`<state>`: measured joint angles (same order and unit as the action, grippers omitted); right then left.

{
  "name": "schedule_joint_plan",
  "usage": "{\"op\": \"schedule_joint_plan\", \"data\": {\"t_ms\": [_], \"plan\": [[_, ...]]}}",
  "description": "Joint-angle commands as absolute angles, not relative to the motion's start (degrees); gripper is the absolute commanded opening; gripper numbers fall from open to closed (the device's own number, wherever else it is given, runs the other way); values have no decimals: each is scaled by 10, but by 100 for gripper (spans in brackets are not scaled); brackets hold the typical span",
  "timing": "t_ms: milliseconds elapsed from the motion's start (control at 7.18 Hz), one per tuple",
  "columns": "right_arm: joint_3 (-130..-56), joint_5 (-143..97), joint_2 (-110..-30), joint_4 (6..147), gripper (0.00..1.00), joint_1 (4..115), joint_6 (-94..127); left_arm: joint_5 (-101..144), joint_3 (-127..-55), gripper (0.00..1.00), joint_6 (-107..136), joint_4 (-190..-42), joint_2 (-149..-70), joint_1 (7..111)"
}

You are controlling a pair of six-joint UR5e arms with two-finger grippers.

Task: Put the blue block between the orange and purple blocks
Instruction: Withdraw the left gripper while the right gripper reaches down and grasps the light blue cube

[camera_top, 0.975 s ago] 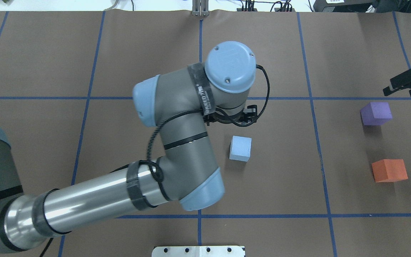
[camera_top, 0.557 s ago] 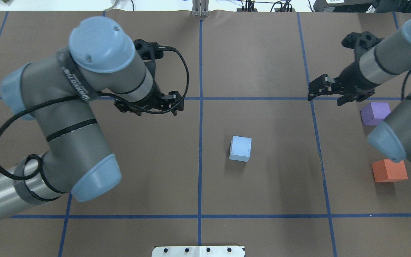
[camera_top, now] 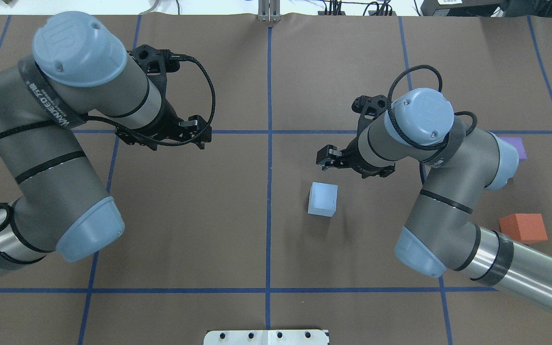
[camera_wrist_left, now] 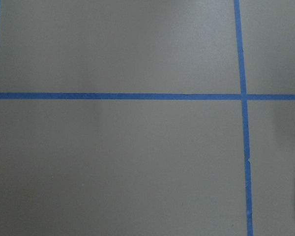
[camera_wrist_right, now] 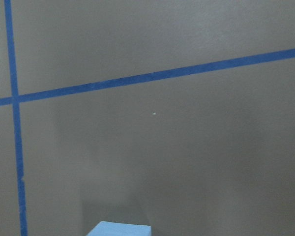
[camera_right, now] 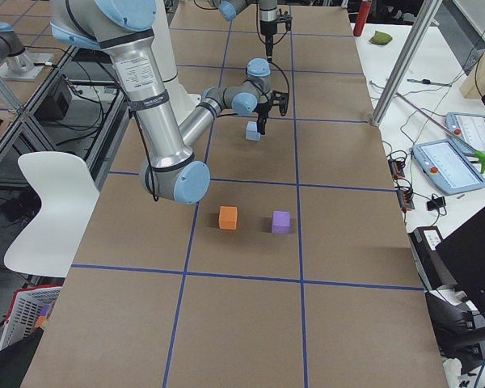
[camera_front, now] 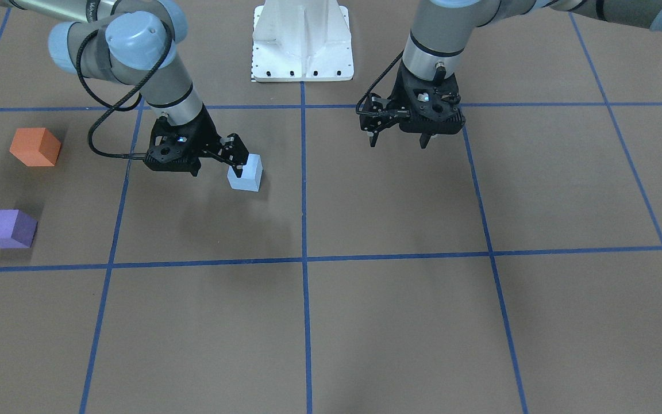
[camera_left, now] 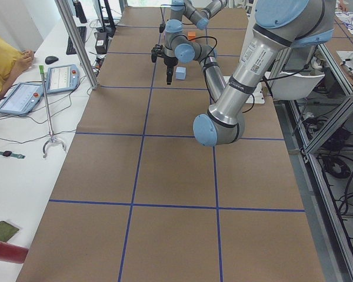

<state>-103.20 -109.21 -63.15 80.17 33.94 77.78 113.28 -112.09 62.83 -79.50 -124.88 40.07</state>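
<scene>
Right gripper (camera_front: 216, 168) swung in from right edge, now just far of blue block (camera_top: 323, 199), jaws wide; left gripper (camera_front: 397, 141) also wide. Centre over block, descend squarely.

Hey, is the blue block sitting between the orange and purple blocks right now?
No, the blue block sits by itself, far off to one side of the orange block and purple block.

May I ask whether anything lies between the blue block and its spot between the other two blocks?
Only my right arm, reaching in above the table, separates the blue block from the gap between orange block and purple block.
</scene>
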Motion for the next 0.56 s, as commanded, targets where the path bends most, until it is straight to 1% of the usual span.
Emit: {"op": "schedule_joint_plan", "data": {"t_ms": [0, 418], "plan": [[-1010, -1075, -613, 801, 100, 317, 791, 1132, -1121, 100, 628, -795, -1248, 401], [-1003, -1057, -614, 801, 100, 293, 791, 1132, -1120, 100, 628, -795, -1248, 400]]}}
